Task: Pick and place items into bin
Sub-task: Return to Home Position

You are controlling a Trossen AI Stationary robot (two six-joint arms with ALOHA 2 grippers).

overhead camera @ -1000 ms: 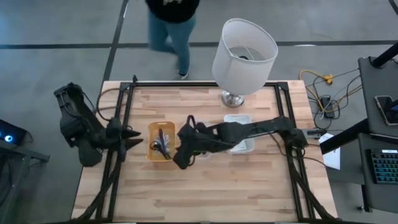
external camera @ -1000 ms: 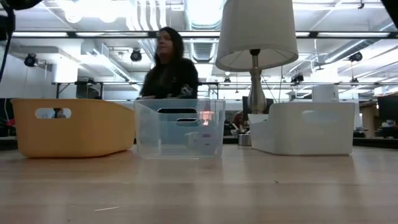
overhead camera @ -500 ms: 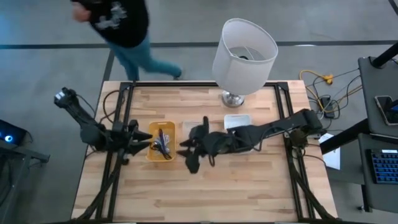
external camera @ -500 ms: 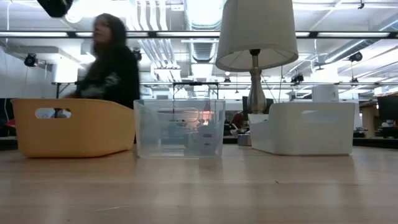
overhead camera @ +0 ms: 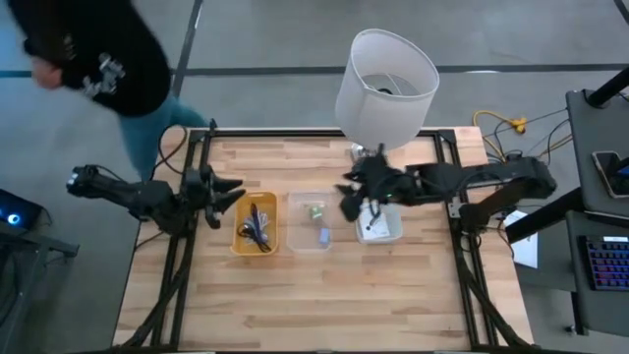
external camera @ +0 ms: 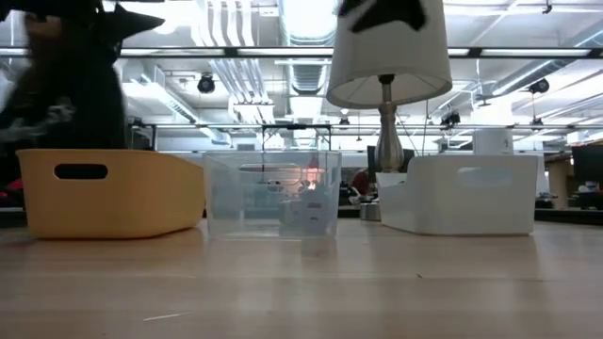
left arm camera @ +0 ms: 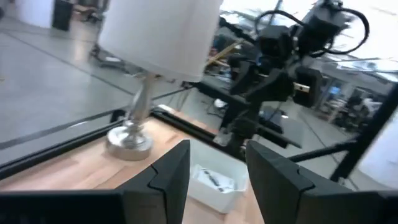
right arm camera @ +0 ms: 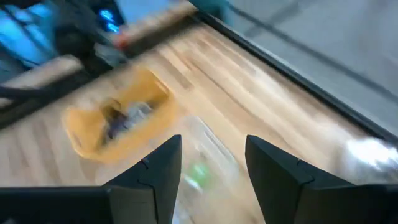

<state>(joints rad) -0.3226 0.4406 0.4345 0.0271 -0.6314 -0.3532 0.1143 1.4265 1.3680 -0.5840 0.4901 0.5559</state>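
Observation:
Three bins stand in a row on the table. The yellow bin [overhead camera: 256, 224] holds black and purple cords [overhead camera: 257, 228]. The clear bin [overhead camera: 316, 222] holds a green piece [overhead camera: 315, 209] and a small pale piece [overhead camera: 324, 236]. The white bin [overhead camera: 379, 222] holds a white packet with a dark part [overhead camera: 371, 229]. My left gripper [overhead camera: 236, 189] hovers open and empty off the yellow bin's far left corner. My right gripper [overhead camera: 346, 203] hovers open and empty over the gap between the clear and white bins. Its wrist view shows the yellow bin [right arm camera: 118, 121] and the green piece [right arm camera: 198, 172].
A large white lamp [overhead camera: 385, 87] stands at the table's far edge, its base [overhead camera: 367, 154] just beyond the white bin. A person [overhead camera: 98, 59] walks past the far left corner. Bare wood [overhead camera: 324, 295] lies on the near side of the bins. The low view shows the bins side by side [external camera: 271, 193].
My right gripper has risen and swung from the near side of the yellow and clear bins toward the right and far edge, uncovering the clear bin. My left gripper has moved from the yellow bin's left side toward the far edge. The person has walked leftward.

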